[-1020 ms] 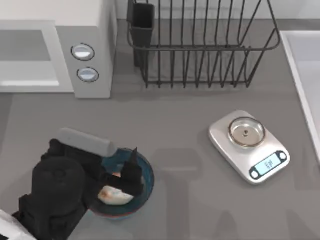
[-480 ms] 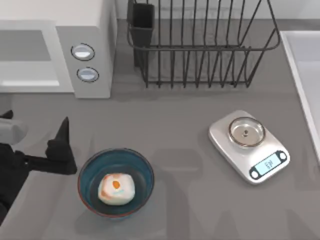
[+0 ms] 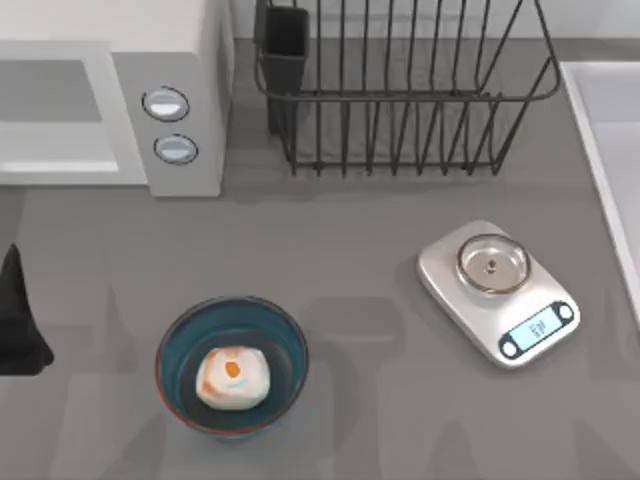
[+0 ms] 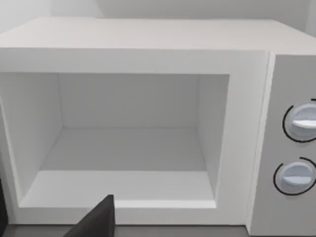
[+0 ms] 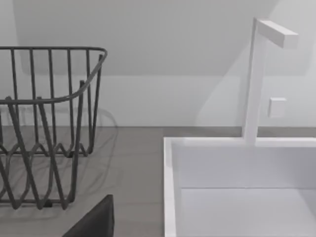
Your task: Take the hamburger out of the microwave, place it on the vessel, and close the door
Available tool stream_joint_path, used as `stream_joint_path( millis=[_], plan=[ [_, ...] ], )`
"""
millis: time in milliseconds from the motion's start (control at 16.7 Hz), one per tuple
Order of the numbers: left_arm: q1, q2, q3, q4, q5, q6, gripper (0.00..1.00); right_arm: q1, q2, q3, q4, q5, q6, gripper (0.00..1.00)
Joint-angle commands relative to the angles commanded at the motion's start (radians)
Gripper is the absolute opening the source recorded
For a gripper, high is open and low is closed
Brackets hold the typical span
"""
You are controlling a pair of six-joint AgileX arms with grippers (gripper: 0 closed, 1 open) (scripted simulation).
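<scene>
The hamburger, a small cream lump with an orange spot, lies inside the vessel, a blue bowl with a reddish-brown rim near the table's front left. The white microwave stands at the back left, and the left wrist view looks straight into its bare grey cavity. The door is out of view. My left gripper is at the table's far left edge, well clear of the bowl, open and holding nothing; one dark fingertip points toward the cavity. A fingertip of my parked right gripper sits beside the sink.
A black wire dish rack stands at the back centre. A small silver kitchen scale sits to the right of the bowl. A white sink with a tap runs along the right edge.
My left gripper has let go of the hamburger in the bowl. It has drawn back to the left edge and turned toward the microwave.
</scene>
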Motion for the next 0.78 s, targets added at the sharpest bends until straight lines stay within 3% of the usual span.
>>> stream_joint_path(
  millis=[480, 780],
  plan=[
    [0.061, -0.098, -0.007, -0.080, 0.029, 0.011, 1.00, 0.000, 0.000, 0.000, 0.000, 0.000, 0.000, 1.00],
    [0.061, -0.098, -0.007, -0.080, 0.029, 0.011, 0.62, 0.000, 0.000, 0.000, 0.000, 0.000, 0.000, 1.00]
  ],
)
